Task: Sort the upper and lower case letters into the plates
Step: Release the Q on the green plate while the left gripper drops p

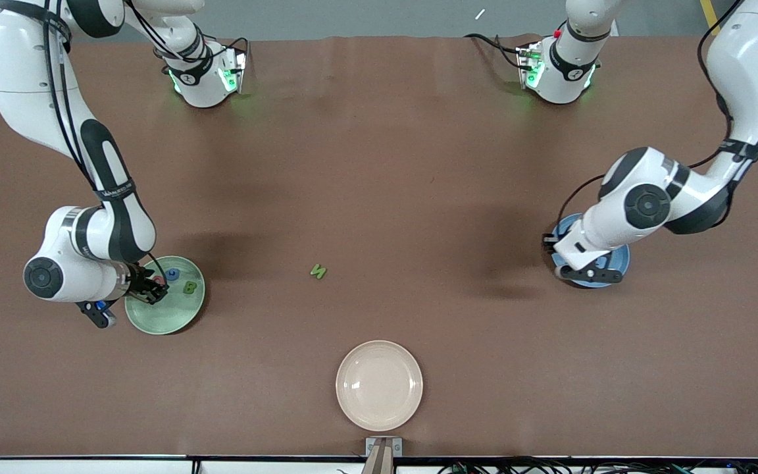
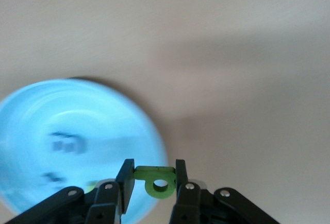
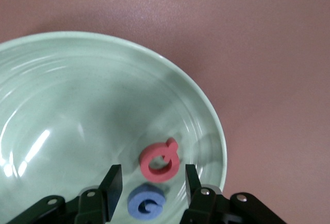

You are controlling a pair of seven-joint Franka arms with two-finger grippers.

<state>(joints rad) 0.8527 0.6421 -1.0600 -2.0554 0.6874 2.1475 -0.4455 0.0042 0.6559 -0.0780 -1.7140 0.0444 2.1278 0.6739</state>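
My right gripper hangs open low over the mint green plate, at the right arm's end of the table. A red-orange letter and a blue letter lie in that plate between its fingers, touched by neither. A green letter lies in the same plate. My left gripper is shut on a small green letter above the sky blue plate, where dark letters lie blurred. One green letter rests on the brown table between the two plates.
A cream-beige plate with nothing on it stands near the front edge, midway along the table. The sky blue plate is mostly covered by the left arm's hand in the front view.
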